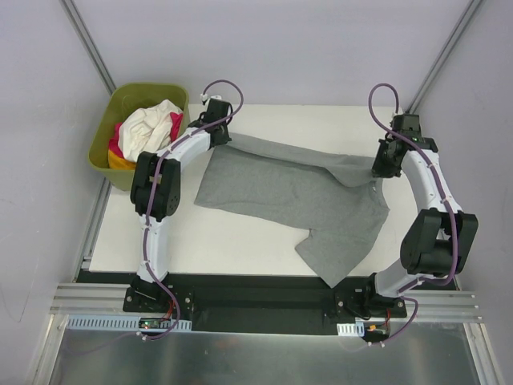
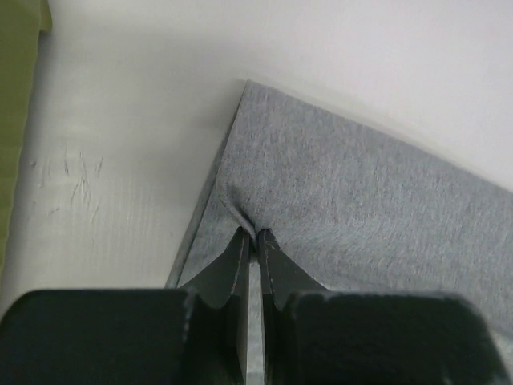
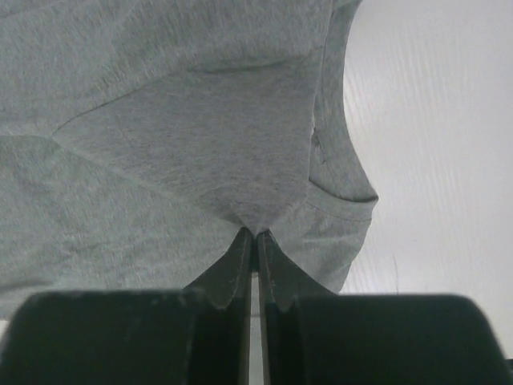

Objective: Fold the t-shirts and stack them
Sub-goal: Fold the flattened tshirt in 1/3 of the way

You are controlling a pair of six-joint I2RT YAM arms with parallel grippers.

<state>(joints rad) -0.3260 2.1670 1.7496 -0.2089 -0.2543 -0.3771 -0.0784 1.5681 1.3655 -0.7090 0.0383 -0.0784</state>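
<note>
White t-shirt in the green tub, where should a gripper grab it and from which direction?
Pinch the raised, bunched folds at the top of the white t-shirt, coming straight down from above. It lies crumpled and highest in the tub, whose walls would probably block any sideways approach.

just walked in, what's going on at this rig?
Both arms are holding one grey t-shirt that lies rumpled on the table. The left gripper is shut on fabric near its far left corner, and the right gripper is shut on its right end. The other shirts are bunched in the olive-green tub. Nothing is stacked yet.
</note>
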